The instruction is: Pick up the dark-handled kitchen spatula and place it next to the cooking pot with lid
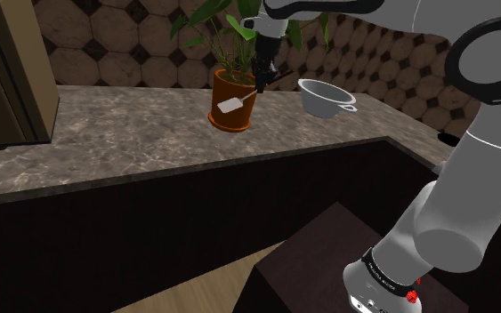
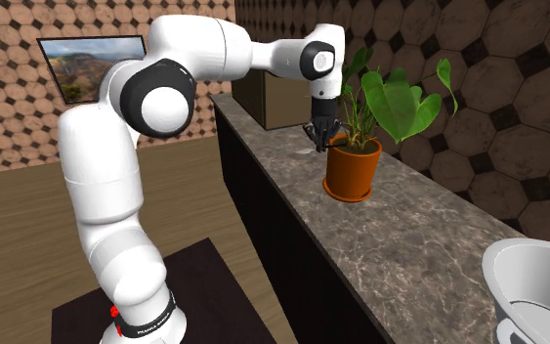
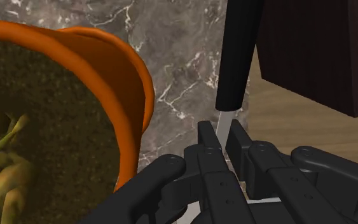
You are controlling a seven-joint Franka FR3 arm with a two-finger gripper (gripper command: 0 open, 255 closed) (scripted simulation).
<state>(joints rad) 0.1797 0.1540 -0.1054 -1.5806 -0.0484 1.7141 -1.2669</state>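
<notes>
The black hand point(image 1: 260, 87) clenches the dark-handled, white-bladed spatula point(image 1: 230, 106) by its shank, raised beside the orange plant pot point(image 1: 239, 123). Pickup looks done; carrying it to the pale grey cooking pot point(image 1: 325, 96), well apart from the hand, remains.

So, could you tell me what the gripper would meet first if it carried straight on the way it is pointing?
Most likely the marble countertop, just beside the orange plant pot. The gripper, shut on the spatula, points down at it; the gap is hard to judge.
</notes>
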